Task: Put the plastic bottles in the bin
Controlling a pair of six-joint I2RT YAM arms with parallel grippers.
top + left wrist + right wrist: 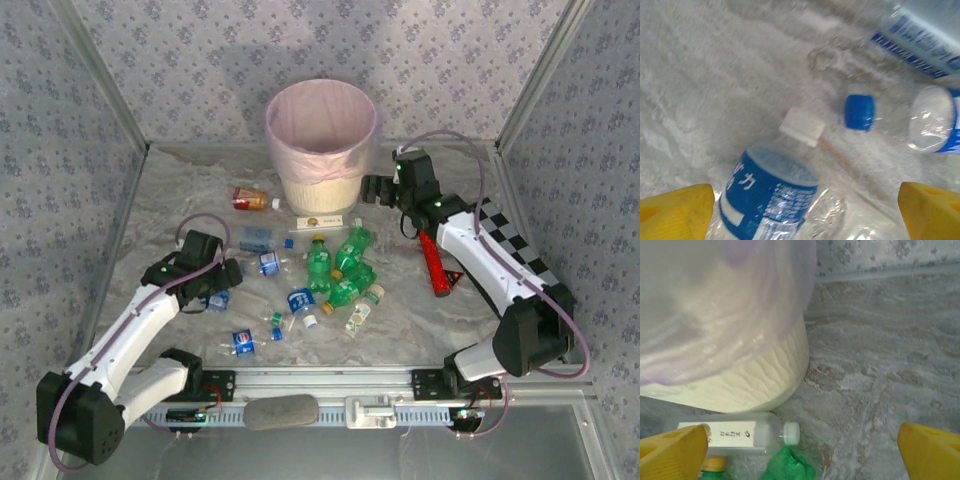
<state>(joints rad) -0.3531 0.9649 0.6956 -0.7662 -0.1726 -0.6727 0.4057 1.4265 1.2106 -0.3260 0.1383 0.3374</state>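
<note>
The bin [322, 185] stands at the back centre, cream with a pink bag over its rim. Several plastic bottles lie in front of it: green ones [345, 268], clear blue-labelled ones [300, 300], an orange-red one [250, 199]. My left gripper [228, 278] is low over the left bottles. Its yellow fingers [675, 210] stand wide on either side of a clear, blue-labelled bottle with a white cap [770, 195]; the left gripper [805, 212] is open. My right gripper [802, 450] hangs open and empty just right of the bin [750, 380], in the top view [372, 188].
A white-labelled clear bottle [740, 432] and a green one [787, 465] lie at the bin's foot. Another clear bottle with a blue cap [859, 112] lies just beyond the left fingers. A red-handled tool [436, 265] and a checkered board [520, 245] sit under the right arm.
</note>
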